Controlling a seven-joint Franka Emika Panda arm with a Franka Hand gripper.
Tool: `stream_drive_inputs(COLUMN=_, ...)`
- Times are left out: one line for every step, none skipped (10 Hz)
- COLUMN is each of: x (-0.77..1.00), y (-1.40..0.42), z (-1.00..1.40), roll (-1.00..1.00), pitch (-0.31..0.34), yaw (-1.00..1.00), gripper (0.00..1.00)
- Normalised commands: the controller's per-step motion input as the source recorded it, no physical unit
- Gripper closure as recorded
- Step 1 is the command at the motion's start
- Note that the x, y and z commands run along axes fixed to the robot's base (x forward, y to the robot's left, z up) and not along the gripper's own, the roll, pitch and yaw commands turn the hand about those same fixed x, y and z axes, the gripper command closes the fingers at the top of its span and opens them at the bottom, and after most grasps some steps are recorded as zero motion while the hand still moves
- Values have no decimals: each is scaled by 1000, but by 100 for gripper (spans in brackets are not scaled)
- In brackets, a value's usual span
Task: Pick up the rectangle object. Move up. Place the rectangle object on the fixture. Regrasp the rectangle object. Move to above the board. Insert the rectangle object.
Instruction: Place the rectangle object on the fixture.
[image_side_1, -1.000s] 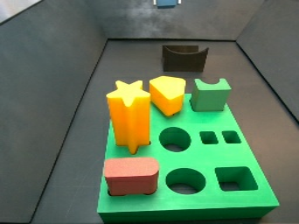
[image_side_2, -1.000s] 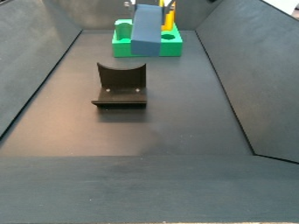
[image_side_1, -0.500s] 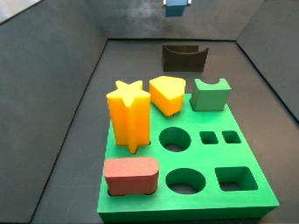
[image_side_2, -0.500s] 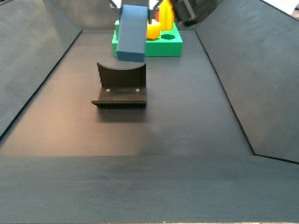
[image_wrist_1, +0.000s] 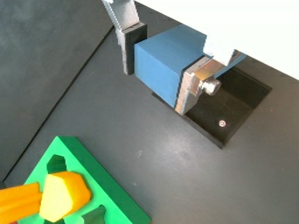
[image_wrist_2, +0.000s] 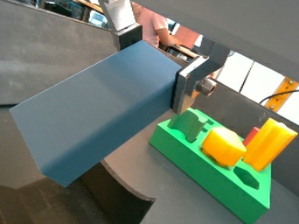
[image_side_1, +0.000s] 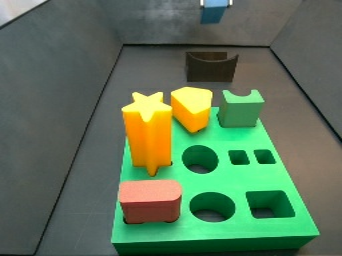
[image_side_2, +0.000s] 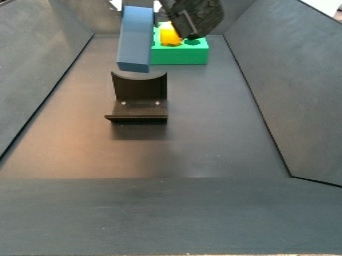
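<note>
My gripper (image_wrist_1: 162, 59) is shut on the blue-grey rectangle object (image_wrist_1: 167, 61), which also shows in a wrist view (image_wrist_2: 105, 109). In a side view the rectangle object (image_side_2: 135, 38) hangs upright in the air just above the dark fixture (image_side_2: 136, 97). In a side view only its lower end (image_side_1: 214, 12) shows at the top edge, above the fixture (image_side_1: 210, 66). The fixture's base plate (image_wrist_1: 233, 103) lies under the block. The green board (image_side_1: 221, 185) carries an orange star, a yellow piece, a green notched block and a red block.
Dark sloping walls (image_side_1: 74, 120) enclose the floor on both sides. The board (image_side_2: 187, 52) lies at the far end behind the fixture. Open dark floor (image_side_2: 160, 180) stretches in front of the fixture.
The gripper has carried the rectangle object away from the board and sideways towards the fixture. It now hangs just above the fixture.
</note>
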Motion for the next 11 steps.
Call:
stream_drive_inputs(x=141, y=138, z=-1000, roll=-1000, pitch=288, yaw=-79, gripper=100)
stream_drive_inputs(x=152, y=143, z=-1000, roll=-848, pitch=260, yaw=-152, gripper=100)
stream_drive_inputs(x=160, y=139, z=-1000, roll=-744, pitch=241, yaw=-176, gripper=100)
stream_drive_inputs(x=173, y=142, z=-1000, roll=-519, pitch=188, yaw=-212, gripper=100)
stream_drive_inputs(x=184, y=145, z=-1000, roll=-307, pitch=131, yaw=-232, gripper=100)
stream_drive_inputs(x=191, y=139, z=-1000, roll=-216, pitch=84, yaw=-233, gripper=100)
stream_drive_inputs(x=192, y=140, z=-1000, roll=-183, pitch=53, yaw=-227, gripper=100)
stream_drive_inputs(x=162, y=137, z=-795, roll=-138, pitch=-4, yaw=-199, gripper=100)
stream_drive_inputs(x=124, y=160, z=-730, roll=-120, pitch=-21, yaw=-183, gripper=100)
stream_drive_inputs(x=100, y=196, z=-663, roll=-99, pitch=-61, yaw=-154, gripper=100)
stream_drive_inputs(x=99, y=211, z=-638, roll=-95, pitch=-71, yaw=-129, gripper=100)
